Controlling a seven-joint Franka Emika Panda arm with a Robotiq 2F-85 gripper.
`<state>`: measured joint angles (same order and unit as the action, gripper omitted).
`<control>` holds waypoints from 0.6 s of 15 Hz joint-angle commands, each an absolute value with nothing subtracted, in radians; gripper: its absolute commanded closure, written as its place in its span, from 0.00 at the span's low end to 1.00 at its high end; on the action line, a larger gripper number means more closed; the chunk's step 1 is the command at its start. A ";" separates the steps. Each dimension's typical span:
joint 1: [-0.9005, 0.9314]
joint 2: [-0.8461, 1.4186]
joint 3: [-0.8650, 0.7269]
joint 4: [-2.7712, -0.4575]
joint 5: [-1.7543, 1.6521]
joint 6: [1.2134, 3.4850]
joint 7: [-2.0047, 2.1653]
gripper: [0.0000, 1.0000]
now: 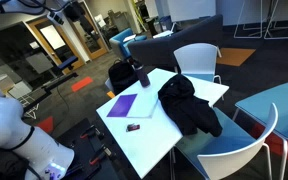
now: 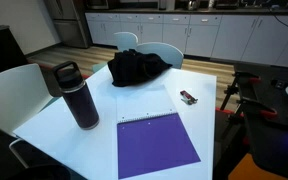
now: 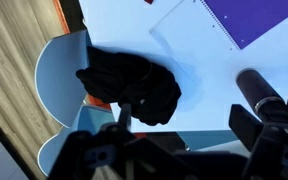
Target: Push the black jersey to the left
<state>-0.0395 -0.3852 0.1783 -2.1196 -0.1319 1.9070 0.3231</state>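
A white table holds a crumpled black jersey, lying at the upper centre of the frame in an exterior view, near the table's far edge in front of a white chair. A purple notebook lies at lower centre, a dark bottle stands at left, and a small dark object sits at right. In the wrist view the gripper is a dark blur along the bottom; it is open, its two fingers spread apart
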 commanded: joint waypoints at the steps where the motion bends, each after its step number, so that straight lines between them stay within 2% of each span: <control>1: -0.020 -0.383 0.162 -2.117 -0.139 1.904 0.329 0.00; 9: -0.025 -0.366 0.148 -2.131 -0.134 1.945 0.330 0.00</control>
